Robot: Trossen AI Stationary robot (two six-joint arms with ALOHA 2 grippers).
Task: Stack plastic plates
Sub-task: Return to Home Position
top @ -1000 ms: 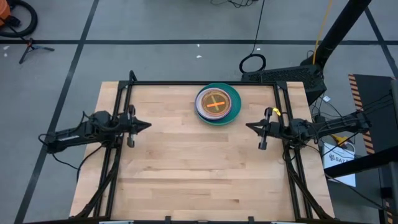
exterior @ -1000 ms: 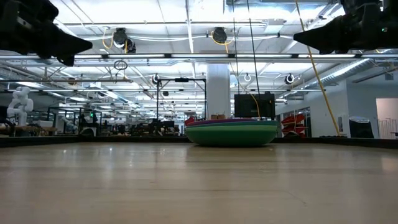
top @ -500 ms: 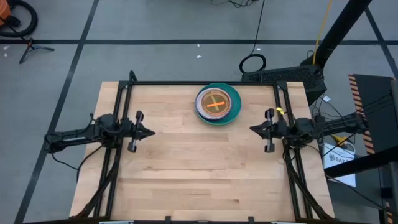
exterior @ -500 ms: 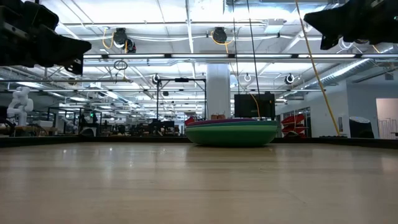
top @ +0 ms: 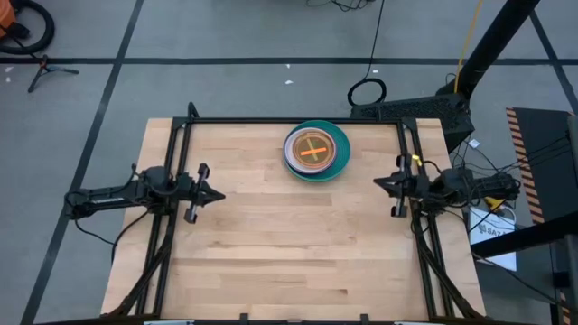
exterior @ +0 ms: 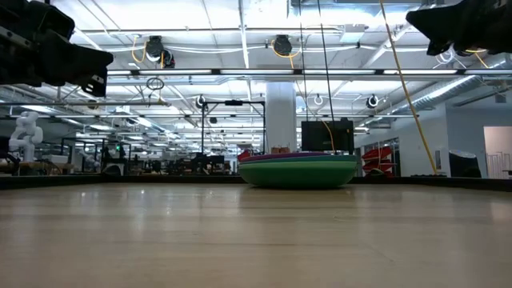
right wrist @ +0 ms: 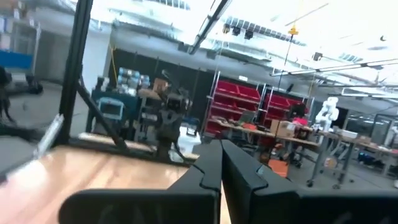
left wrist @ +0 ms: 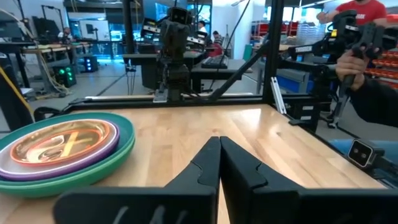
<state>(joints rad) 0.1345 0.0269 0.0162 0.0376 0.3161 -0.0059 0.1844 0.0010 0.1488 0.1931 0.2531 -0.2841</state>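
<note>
- Slim, near-black left arm (top: 117, 192): jointed links, with a thin black cable (top: 90, 227) looping off it well behind the end effector.
- Dark left gripper (top: 218, 194): tapers to a point. Just behind it sits a short crossbar (top: 202, 169) with dark, blocky ends.
- Matte black fingers (left wrist: 202, 171): angular bevelled wedges that meet along one straight seam.
- Dark right arm (top: 474, 185): the same build.
- Dark right gripper (top: 379, 183): same pointed shape, with a small yellow mark (top: 414, 161) just behind it.
</note>
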